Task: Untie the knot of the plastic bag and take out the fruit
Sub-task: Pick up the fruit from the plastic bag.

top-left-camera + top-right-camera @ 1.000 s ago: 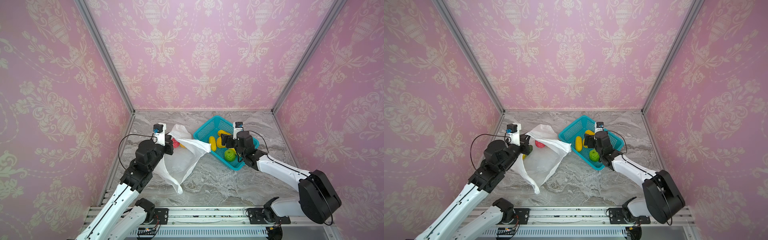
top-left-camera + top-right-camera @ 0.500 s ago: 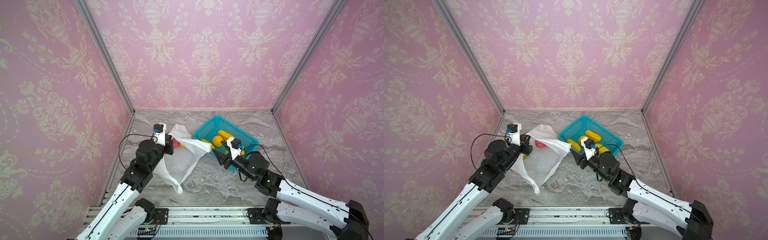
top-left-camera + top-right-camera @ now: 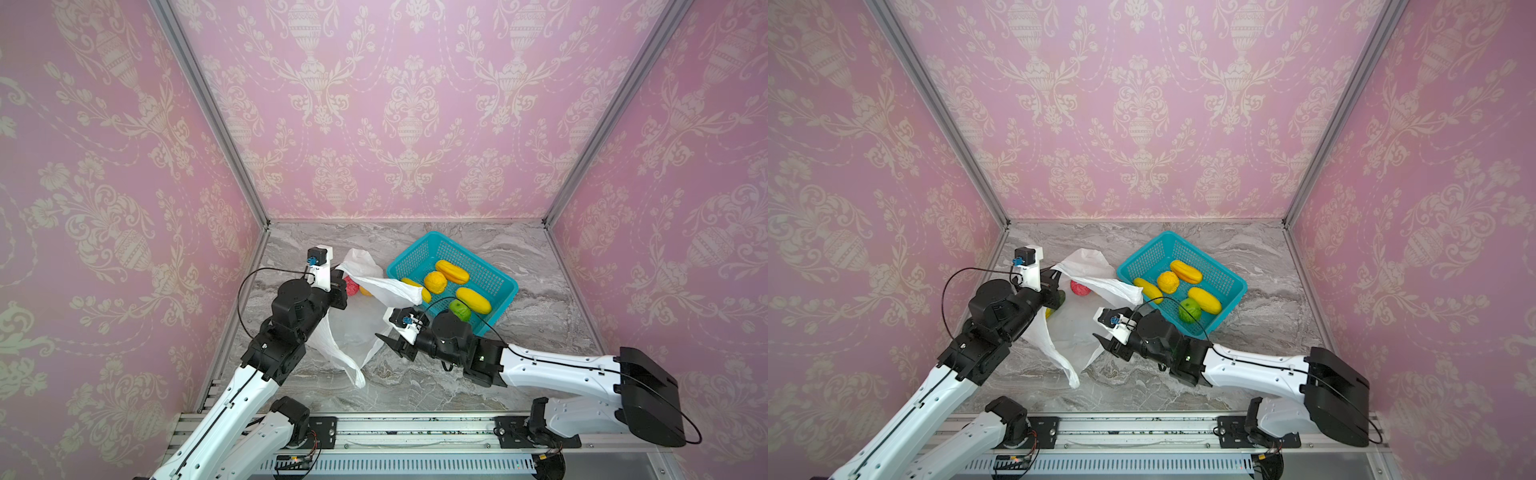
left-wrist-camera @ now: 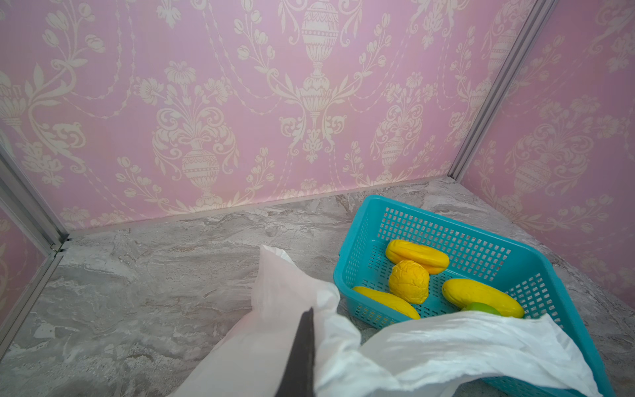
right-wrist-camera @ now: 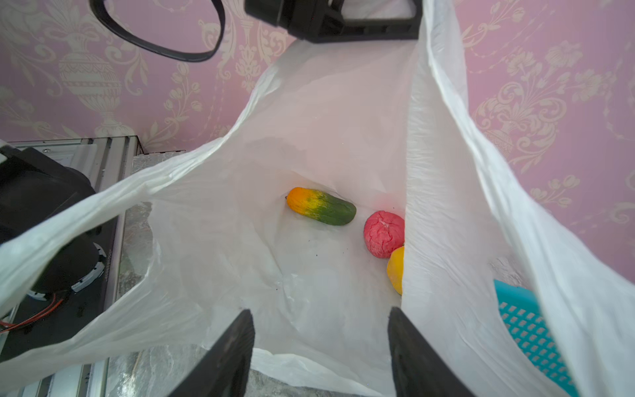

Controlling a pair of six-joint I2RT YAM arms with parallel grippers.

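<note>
The white plastic bag (image 3: 353, 328) (image 3: 1075, 328) lies on the marble table with its mouth held wide. No knot shows anywhere on it. My left gripper (image 3: 338, 276) (image 4: 302, 350) is shut on the bag's upper rim and lifts it. My right gripper (image 3: 384, 338) (image 5: 321, 311) is open at the bag's mouth, empty, pointing inside. In the right wrist view, fruit lies in the bag: an orange-green piece (image 5: 321, 206), a red one (image 5: 384, 233) and a yellow one (image 5: 396, 269) half hidden by a fold.
A teal basket (image 3: 409, 259) (image 3: 1142, 259) stands right of the bag. It holds three yellow oblong fruits, a yellow round one (image 3: 435, 281) and a green one (image 3: 459, 309). Pink walls close three sides. A metal rail (image 3: 415, 428) runs along the front.
My right gripper has left the basket, where the green fruit now lies, and swung forward and left to the bag's mouth. The left gripper and the bag have stayed put.
</note>
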